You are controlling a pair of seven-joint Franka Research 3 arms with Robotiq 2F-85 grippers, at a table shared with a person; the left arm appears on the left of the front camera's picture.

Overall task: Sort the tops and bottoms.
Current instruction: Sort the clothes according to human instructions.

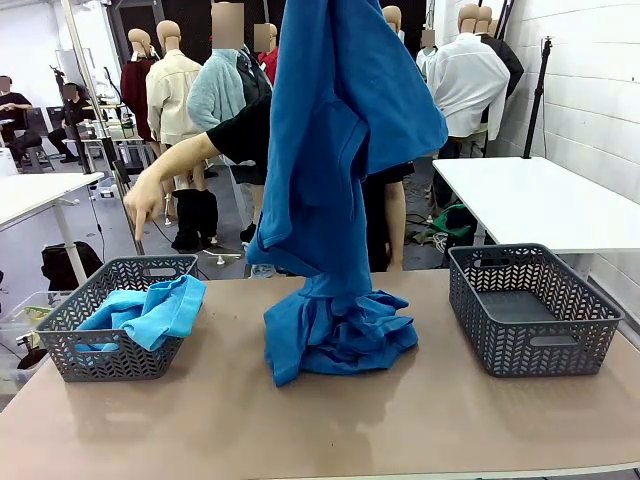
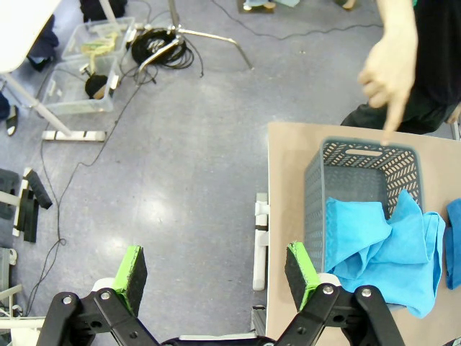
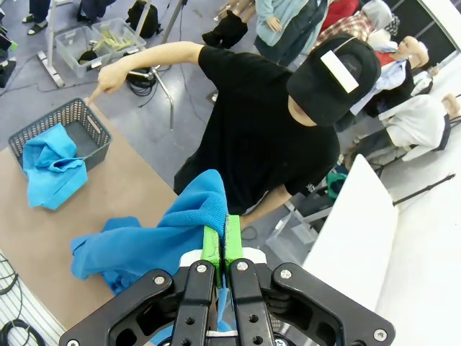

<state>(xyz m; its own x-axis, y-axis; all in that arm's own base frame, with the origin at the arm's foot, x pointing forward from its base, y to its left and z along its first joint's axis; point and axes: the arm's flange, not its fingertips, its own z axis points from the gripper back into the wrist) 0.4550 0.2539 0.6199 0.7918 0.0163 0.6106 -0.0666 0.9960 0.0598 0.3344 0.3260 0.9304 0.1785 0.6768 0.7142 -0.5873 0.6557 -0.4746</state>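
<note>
Currently: right claw (image 3: pixel 222 234) clenched on the blue top (image 1: pixel 340 120), left claw (image 2: pixel 214 259) released.
The top hangs from high up, and its lower end is bunched in a heap mid-worktop (image 1: pixel 300 430), nearer the far edge, between the two grey baskets. The right wrist view shows the green pads pinched together on a fold of the cloth. The left basket (image 1: pixel 120 355) sits by the worktop's left edge with a lighter blue garment (image 1: pixel 150 310) in it, part of it draped over the rim. The right basket (image 1: pixel 530 350) sits by the right edge. The left claw's fingers are spread wide with nothing between them, out past the left edge over the floor, beside the left basket. The person's hand (image 1: pixel 145 200) points an index finger down at the left basket from the far side.
</note>
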